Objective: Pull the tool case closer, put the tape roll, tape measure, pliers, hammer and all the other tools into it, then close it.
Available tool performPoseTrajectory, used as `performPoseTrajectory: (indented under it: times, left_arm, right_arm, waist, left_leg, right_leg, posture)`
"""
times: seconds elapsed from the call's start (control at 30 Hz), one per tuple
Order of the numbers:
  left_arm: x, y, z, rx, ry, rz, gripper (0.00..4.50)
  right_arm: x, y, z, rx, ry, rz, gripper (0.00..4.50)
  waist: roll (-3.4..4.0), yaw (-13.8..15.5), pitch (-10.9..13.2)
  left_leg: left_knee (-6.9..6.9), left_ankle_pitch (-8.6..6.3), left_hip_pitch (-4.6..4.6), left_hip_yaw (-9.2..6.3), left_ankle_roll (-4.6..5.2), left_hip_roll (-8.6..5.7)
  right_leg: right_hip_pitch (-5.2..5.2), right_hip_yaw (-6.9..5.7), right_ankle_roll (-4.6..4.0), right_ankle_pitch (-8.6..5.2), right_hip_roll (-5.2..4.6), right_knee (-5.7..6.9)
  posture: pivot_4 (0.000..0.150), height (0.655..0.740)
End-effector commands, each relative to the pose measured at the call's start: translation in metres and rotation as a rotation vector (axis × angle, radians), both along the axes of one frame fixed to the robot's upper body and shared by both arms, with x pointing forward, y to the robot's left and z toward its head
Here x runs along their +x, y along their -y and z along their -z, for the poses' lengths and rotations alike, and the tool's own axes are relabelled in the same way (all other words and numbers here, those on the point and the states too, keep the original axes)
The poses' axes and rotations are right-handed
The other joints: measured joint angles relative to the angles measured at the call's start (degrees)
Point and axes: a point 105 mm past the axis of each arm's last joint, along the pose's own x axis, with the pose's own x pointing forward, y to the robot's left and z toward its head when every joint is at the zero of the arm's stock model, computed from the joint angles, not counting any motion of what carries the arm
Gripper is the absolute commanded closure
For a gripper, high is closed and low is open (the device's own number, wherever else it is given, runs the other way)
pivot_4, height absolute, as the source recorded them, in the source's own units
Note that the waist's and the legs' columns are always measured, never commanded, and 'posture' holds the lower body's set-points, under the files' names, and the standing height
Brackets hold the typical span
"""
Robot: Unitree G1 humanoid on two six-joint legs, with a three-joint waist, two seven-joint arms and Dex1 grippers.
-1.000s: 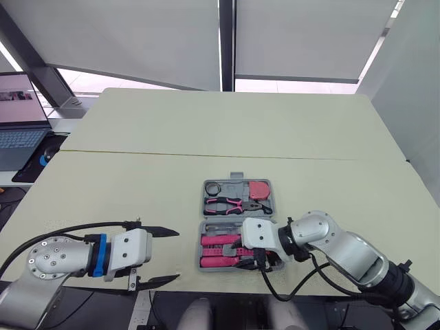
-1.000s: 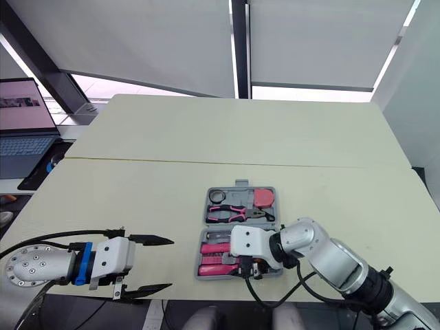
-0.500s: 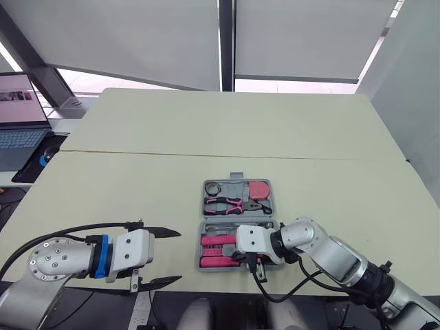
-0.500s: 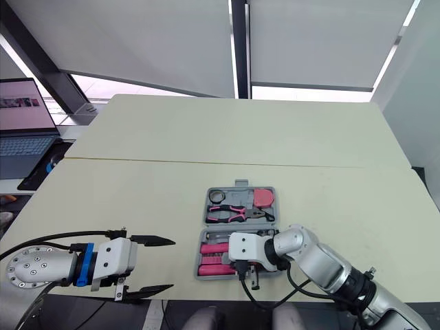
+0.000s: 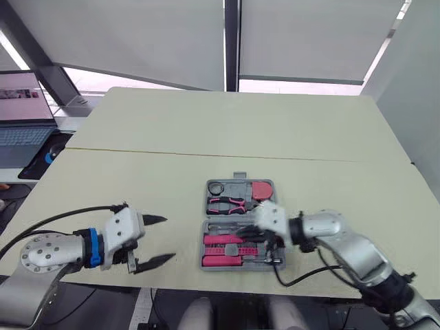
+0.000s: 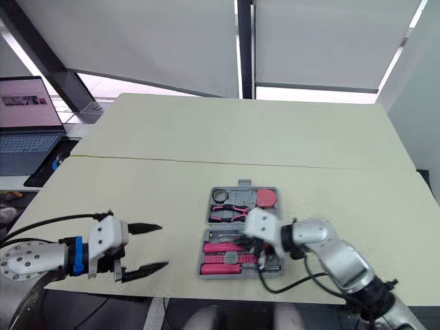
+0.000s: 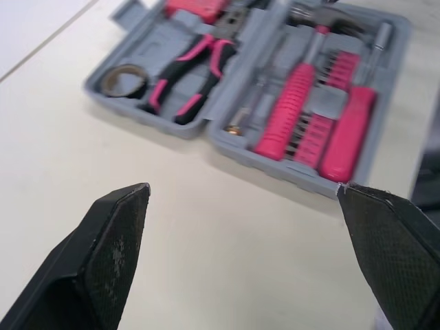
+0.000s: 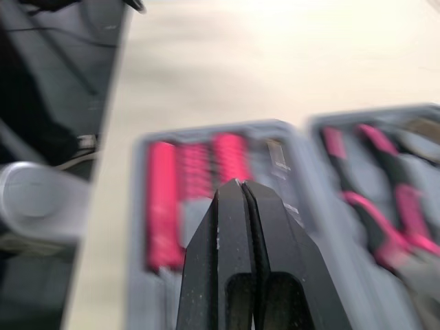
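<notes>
Shifted since a second ago, the right gripper [image 5: 253,235] is now held over the near half of the open tool case [image 5: 237,187], probably for closing it. The case is set near the table's front edge.

In the left wrist view, the left gripper [image 7: 240,189] is kept spread wide beside the case. The tape roll [image 7: 124,79], pliers [image 7: 189,75] and hammer [image 7: 295,103] are seated in their recesses.

In the right wrist view, the fingers are pressed together, empty.

You have a matt grey plastic tool case [image 7: 159,36] lying on a smooth, matt cream surface [image 7: 206,240]. Its hammer [image 7: 292,103] shows a ribbed pink plastic-looking grip and a dull metal head.
</notes>
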Motion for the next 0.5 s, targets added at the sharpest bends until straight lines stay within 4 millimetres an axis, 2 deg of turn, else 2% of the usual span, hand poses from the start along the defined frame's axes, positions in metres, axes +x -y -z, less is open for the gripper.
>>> performPoseTrajectory:
  times: [0.03, 0.13, 0.3, 0.4, 0.5]
  left_arm:
    - [0.007, -0.002, 0.000, -0.068, -0.006, -0.031, 0.78]
    - [0.019, -0.005, 0.015, -0.070, -0.016, -0.054, 1.77]
    - [0.040, -0.006, 0.044, 0.035, -0.014, -0.007, 3.31]
    - [0.053, -0.005, 0.053, 0.068, 0.006, -0.001, 4.29]
    - [0.065, 0.004, 0.061, 0.079, 0.014, 0.025, 4.42]
  right_arm:
    - [0.012, 0.038, -0.006, -0.060, 0.056, 0.105, 4.50]
    - [0.025, 0.062, 0.004, -0.126, 0.057, 0.206, 4.50]
    - [0.048, 0.066, 0.028, -0.223, 0.080, 0.252, 4.50]
    - [0.052, 0.062, 0.037, -0.236, 0.064, 0.226, 4.50]
    - [0.054, 0.062, 0.050, -0.266, 0.050, 0.205, 4.50]
  waist:
    - [0.00, -0.1, 0.0]
    - [0.05, -0.4, 0.0]
    - [0.04, -1.0, 0.0]
    - [0.04, -0.9, 0.0]
    - [0.03, -0.8, 0.0]
  left_leg:
    - [0.00, 0.00, 0.00, 0.02, 0.00, 0.00]
    - [-0.01, 0.00, 0.03, 0.08, 0.00, 0.02]
    - [-0.01, 0.01, 0.09, 0.14, -0.01, 0.08]
    - [0.00, 0.02, 0.02, 0.19, -0.02, 0.07]
    - [0.03, 0.13, -0.10, 0.22, -0.23, 0.00]
  right_leg:
    - [-0.01, 0.02, 0.00, 0.00, 0.00, 0.00]
    - [-0.02, 0.04, 0.00, 0.00, 0.00, 0.03]
    - [-0.06, 0.07, -0.01, 0.00, 0.07, 0.19]
    - [-0.19, 0.10, -0.01, 0.01, 0.06, 0.23]
    - [-0.32, 0.11, -0.02, 0.01, 0.00, 0.25]
  posture:
    - [0.150, 0.7400]
    - [0.150, 0.7400]
    - [0.150, 0.7400]
    - [0.150, 0.7400]
    - [0.150, 0.7400]
